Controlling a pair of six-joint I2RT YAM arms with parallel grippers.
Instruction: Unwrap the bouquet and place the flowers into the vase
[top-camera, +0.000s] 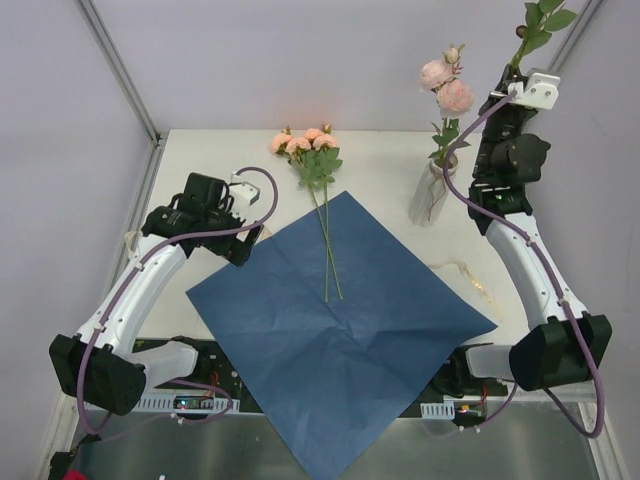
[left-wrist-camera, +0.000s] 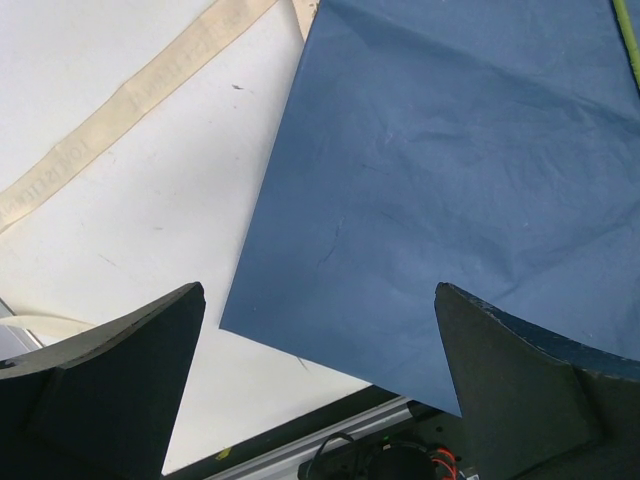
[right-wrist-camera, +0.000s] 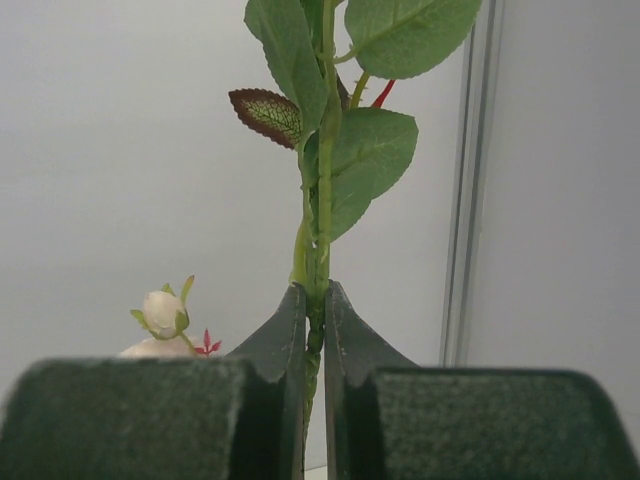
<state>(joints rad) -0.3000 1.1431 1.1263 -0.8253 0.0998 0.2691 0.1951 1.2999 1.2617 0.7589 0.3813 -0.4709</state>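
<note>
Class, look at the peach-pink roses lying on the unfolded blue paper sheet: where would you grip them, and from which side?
Probably the thin green stems just below the green leaves, coming down from above with jaws across them. There the two stems lie flat and close together. Nearer the arms they part, and the pink blooms would likely crush.

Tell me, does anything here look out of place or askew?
Yes. The blue wrapping paper lies spread open, and its near corner hangs past the near edge of the table, over the arm bases. A cream ribbon lies loose beside it. The vase stands upright.
</note>
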